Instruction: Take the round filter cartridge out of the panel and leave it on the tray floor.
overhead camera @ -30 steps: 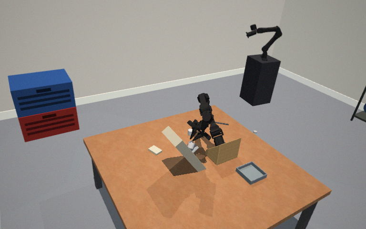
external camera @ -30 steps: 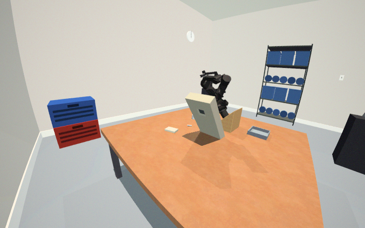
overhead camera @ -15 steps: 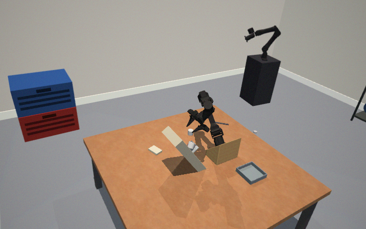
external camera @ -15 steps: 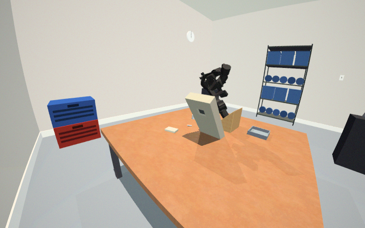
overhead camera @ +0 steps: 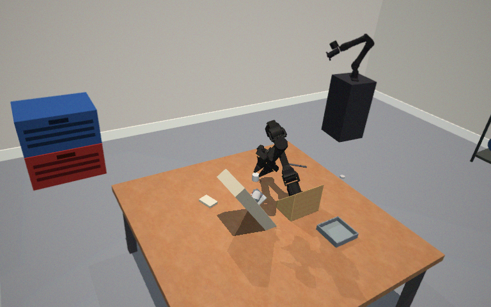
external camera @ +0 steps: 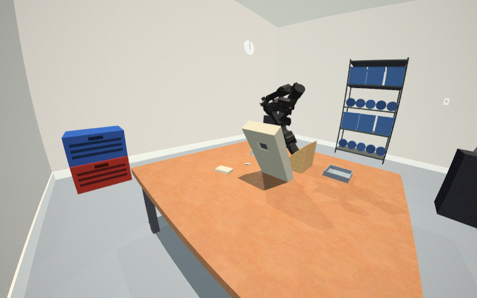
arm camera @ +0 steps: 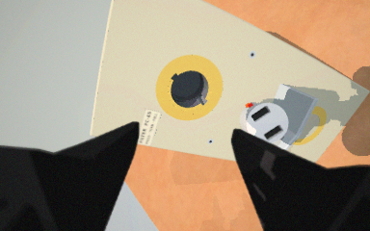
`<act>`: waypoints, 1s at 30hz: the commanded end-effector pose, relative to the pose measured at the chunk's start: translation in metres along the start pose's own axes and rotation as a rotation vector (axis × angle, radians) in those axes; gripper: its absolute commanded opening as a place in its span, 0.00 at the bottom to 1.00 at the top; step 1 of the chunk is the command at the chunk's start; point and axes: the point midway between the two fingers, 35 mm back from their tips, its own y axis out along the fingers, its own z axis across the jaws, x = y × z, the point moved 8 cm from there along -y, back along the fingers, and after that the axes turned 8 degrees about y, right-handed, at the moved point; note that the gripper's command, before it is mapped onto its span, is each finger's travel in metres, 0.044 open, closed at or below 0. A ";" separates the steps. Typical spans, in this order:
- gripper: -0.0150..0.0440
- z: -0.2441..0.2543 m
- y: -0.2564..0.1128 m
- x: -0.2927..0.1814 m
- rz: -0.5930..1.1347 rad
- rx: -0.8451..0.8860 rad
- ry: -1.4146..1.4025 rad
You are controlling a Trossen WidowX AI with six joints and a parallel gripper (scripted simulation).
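The round white cartridge [arm camera: 267,122] [overhead camera: 256,194] shows two dark slots in the wrist view. It is out at the panel's front, beside a grey bracket [arm camera: 298,112]; how it is supported is unclear. The cream service panel [arm camera: 130,63] [overhead camera: 231,182] [external camera: 272,158] leans and has an empty dark round hole [arm camera: 189,89] in a yellow ring. My gripper [arm camera: 186,131] [overhead camera: 257,173] is open with nothing between its fingers, above the panel's face; the cartridge is beyond the right fingertip. The grey tray [overhead camera: 327,237] [external camera: 336,176] is empty.
A tan board [overhead camera: 305,204] [external camera: 305,159] stands between the panel and the tray, beside the arm's base. A white cylinder [overhead camera: 255,177] appears just below the fingertips. A cream block [overhead camera: 208,201] [external camera: 223,169] and a dark rod [overhead camera: 297,165] lie on the table.
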 end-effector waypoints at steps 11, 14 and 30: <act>0.77 -0.052 0.033 -0.003 0.197 -0.240 -1.312; 0.77 -0.052 0.033 -0.003 0.197 -0.240 -1.312; 0.77 -0.056 0.050 -0.004 0.199 -0.239 -1.312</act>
